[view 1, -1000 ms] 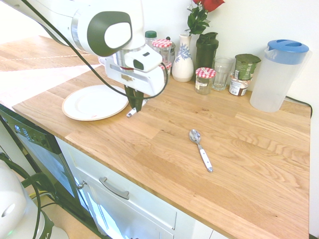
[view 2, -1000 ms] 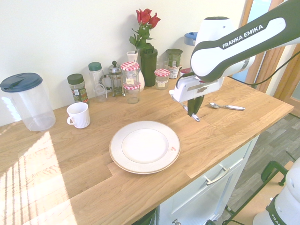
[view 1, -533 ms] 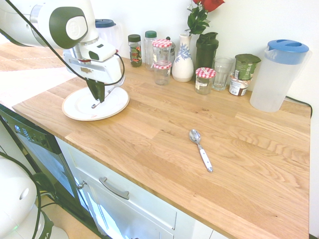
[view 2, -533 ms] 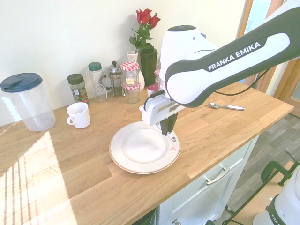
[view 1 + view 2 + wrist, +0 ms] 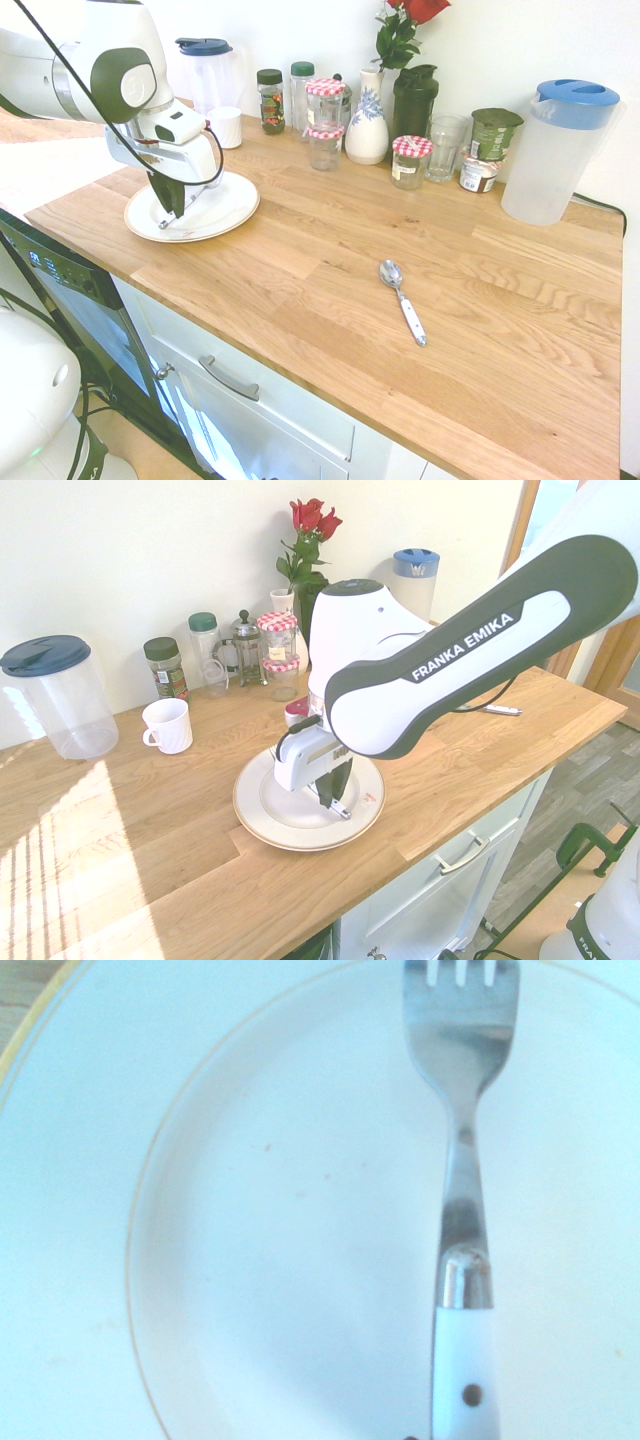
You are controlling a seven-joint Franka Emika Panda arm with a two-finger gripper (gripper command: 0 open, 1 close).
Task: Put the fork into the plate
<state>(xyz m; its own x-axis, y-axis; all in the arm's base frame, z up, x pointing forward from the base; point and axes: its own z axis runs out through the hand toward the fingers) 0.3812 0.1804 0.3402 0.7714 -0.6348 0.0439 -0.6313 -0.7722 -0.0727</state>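
"Where is the fork [image 5: 462, 1160] now?"

"Over the plate [image 5: 236, 207], with the fingers [image 5: 177, 203] closed on its white handle. In the first exterior view, the handle's end shows toward 8 o'clock from the plate's middle."

"And the tines?"

"The wrist view has them, above the pale plate, though their tips are cut off by the picture's edge. I can't tell whether the fork touches the plate."

"What about the spoon [image 5: 405, 303]?"

"Taking the plate as the centre of the dial in that first exterior view, it lies on the desk [image 5: 300, 350] well apart, around 4 o'clock, bowl up toward 11 and handle down toward 5."

"Anything else round the dial?"

"The white mug [image 5: 225, 128] stands near 1 o'clock, with the dark-lidded pitcher [image 5: 208, 80] behind it, about 12. The flower vase [image 5: 367, 125] is toward 2, and the blue-lidded pitcher [image 5: 548, 160] is well apart, between 2 and 3."

"So the fingers are narrow?"

"Yes, pinched on the fork."
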